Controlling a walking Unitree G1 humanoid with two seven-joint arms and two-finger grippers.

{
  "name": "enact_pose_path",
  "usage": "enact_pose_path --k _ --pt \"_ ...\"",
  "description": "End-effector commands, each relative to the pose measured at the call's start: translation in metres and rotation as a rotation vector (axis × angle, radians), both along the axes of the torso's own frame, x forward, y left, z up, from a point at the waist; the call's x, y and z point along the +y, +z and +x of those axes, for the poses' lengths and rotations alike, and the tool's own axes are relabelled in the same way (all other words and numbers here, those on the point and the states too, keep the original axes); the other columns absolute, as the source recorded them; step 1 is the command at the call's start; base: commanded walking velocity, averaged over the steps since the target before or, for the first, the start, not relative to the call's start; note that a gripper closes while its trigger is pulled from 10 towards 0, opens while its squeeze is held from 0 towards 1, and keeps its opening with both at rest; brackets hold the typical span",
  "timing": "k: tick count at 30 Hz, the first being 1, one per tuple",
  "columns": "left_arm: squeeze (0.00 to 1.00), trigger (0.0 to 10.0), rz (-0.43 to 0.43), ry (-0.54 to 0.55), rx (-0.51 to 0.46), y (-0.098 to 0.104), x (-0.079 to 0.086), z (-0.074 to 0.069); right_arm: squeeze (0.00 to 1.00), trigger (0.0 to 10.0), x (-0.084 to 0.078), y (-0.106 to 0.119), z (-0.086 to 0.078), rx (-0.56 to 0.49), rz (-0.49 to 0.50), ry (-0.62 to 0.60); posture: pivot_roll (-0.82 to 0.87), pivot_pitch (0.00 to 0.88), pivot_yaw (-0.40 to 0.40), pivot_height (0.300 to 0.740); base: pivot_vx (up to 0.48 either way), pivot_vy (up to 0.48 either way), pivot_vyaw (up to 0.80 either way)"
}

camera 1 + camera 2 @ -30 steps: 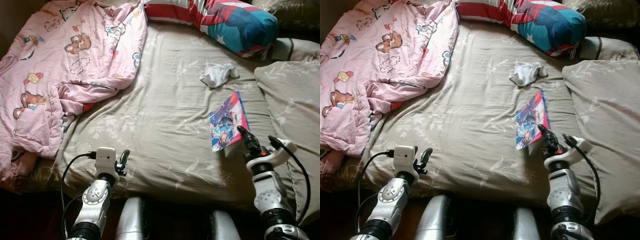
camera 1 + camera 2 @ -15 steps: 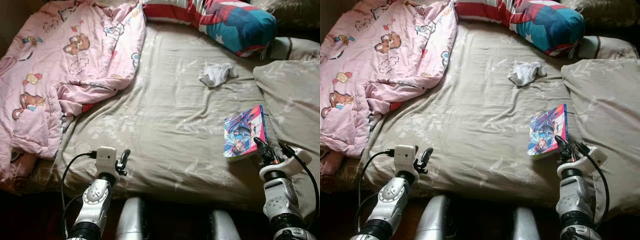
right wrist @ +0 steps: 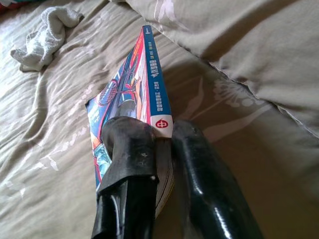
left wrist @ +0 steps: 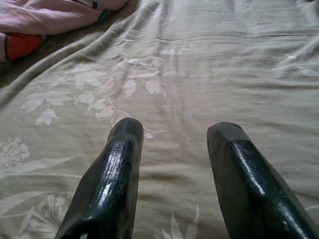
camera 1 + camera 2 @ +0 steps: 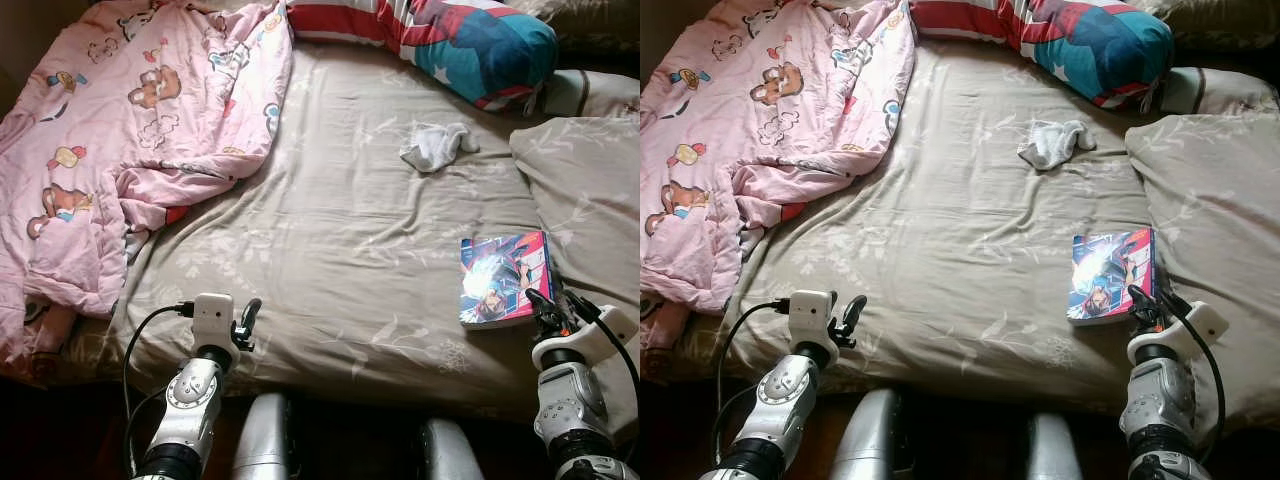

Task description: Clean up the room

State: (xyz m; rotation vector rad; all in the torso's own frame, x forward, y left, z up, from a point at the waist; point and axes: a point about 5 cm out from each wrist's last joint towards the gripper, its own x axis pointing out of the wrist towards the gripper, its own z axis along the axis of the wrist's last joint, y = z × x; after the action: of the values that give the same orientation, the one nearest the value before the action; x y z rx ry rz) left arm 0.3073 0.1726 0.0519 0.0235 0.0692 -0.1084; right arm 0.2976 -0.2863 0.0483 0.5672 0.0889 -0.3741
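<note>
A colourful comic book [image 5: 503, 277] lies near the bed's front right, beside the beige pillow [image 5: 585, 190]. My right gripper [image 5: 548, 310] is shut on the book's near corner; in the right wrist view the book [image 3: 144, 89] is tilted on edge between the two black fingers [image 3: 130, 149]. A crumpled white sock [image 5: 436, 146] lies farther back on the sheet. My left gripper [image 5: 246, 322] hovers open over the front left edge of the bed, nothing between its fingers [image 4: 119, 169].
A pink cartoon blanket [image 5: 130, 120] is bunched over the bed's left side. A red, white and blue bolster pillow [image 5: 450, 35] lies across the head. The olive sheet [image 5: 330, 220] is bare in the middle.
My right gripper has dragged the book to the right and toward the front edge, next to the beige pillow, and it now lies flatter. The left arm has stayed put.
</note>
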Motion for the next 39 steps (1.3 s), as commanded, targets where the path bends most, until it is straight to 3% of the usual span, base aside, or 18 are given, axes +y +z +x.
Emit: enact_pose_path --k 1,15,16,17,18,24,29,32,39 --pt "0.00 10.0 0.017 0.002 0.041 -0.008 0.005 -0.006 1.00 10.0 -0.005 0.001 -0.002 0.007 -0.026 -0.020 0.00 0.234 0.095 0.622 0.000 0.000 0.00" --pt "0.00 10.0 0.010 -0.004 0.041 -0.008 0.003 -0.005 1.00 10.0 -0.016 0.017 0.002 0.024 -0.216 -0.118 0.00 0.230 0.093 0.622 0.000 0.000 0.00" --pt "0.00 10.0 0.009 -0.004 0.042 -0.008 0.003 -0.005 0.76 10.0 -0.016 0.019 0.002 0.023 -0.249 -0.112 0.00 0.227 0.091 0.622 0.000 0.000 0.00" --pt "0.00 10.0 0.009 -0.004 0.042 -0.008 0.003 -0.005 0.76 10.0 -0.015 0.020 0.003 0.023 -0.273 -0.106 0.00 0.227 0.091 0.622 0.000 0.000 0.00" --pt "0.00 10.0 0.007 -0.003 0.043 -0.009 0.003 -0.005 0.00 10.0 -0.010 0.021 0.005 0.025 -0.328 -0.073 -0.01 0.225 0.090 0.622 0.000 0.000 0.00" --pt "0.00 10.0 -0.008 0.012 0.069 -0.014 0.004 -0.007 0.00 10.0 0.034 0.007 0.009 0.044 -0.458 0.143 -0.02 0.221 0.083 0.622 0.000 0.000 0.00" --pt "0.00 10.0 -0.033 0.056 0.117 -0.023 0.011 -0.012 0.00 10.0 0.071 -0.019 -0.004 0.090 -0.522 0.320 -0.03 0.222 0.072 0.622 0.000 0.000 0.00" --pt "0.00 10.0 -0.035 0.060 0.125 -0.026 0.011 -0.013 0.00 10.0 0.083 -0.029 -0.012 0.116 -0.574 0.391 -0.03 0.221 0.066 0.622 0.000 0.000 0.00" --pt "0.00 10.0 -0.076 0.075 0.122 -0.027 0.007 -0.013 0.00 10.0 0.086 -0.023 -0.008 0.091 -0.587 0.395 -0.04 0.213 0.042 0.622 0.000 0.000 0.00"
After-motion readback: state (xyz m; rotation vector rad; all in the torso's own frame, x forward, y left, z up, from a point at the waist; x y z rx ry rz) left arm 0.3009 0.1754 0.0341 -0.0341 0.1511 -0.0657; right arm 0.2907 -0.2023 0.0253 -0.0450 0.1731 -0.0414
